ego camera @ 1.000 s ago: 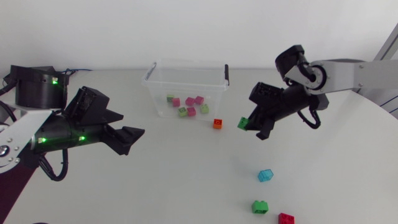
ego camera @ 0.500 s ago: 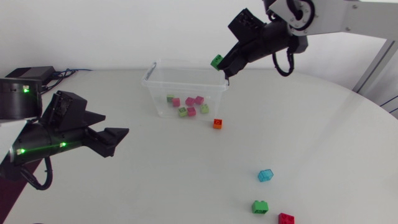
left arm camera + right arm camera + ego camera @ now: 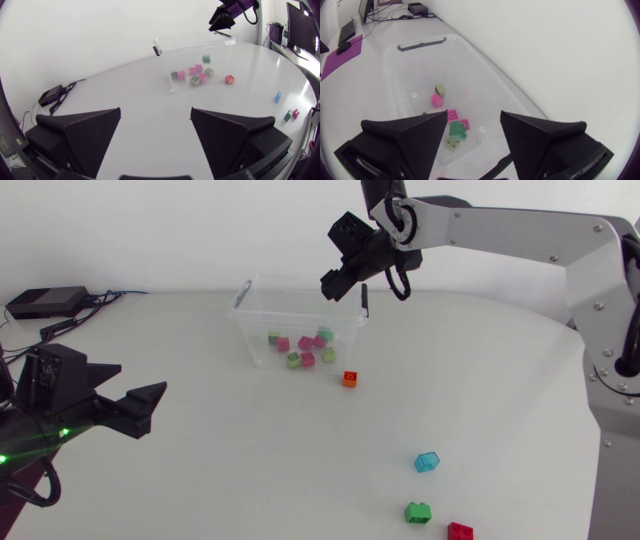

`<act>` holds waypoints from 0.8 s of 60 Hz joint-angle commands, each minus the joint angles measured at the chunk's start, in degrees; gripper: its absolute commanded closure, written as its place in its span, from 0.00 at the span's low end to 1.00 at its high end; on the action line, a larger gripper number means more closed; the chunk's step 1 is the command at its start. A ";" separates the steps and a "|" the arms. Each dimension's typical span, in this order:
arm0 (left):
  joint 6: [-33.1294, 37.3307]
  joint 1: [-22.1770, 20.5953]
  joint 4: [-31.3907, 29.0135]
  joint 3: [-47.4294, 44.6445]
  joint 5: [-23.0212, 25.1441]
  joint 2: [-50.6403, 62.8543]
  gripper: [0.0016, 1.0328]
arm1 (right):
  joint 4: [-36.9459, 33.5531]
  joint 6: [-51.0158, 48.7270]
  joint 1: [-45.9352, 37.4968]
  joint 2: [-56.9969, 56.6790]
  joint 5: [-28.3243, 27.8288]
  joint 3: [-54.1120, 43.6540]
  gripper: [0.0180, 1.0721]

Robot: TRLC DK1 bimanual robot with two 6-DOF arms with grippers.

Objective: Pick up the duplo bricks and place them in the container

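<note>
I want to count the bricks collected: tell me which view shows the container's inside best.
The right wrist view: it looks down into the container, bricks in plain sight under the open hand. The head view shows it sidelong through the clear wall; the left wrist view shows it far off, bricks small.

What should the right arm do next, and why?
Probably lift the right arm away from the container and head for the orange brick beside it. Its jaws hang open and empty over the container, and that brick is the nearest one outside it.
</note>
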 commanded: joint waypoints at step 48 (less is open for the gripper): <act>4.60 9.10 -0.90 -9.09 -1.31 -13.88 0.05 | 32.50 -2.09 -19.47 -54.56 -7.66 -73.11 0.06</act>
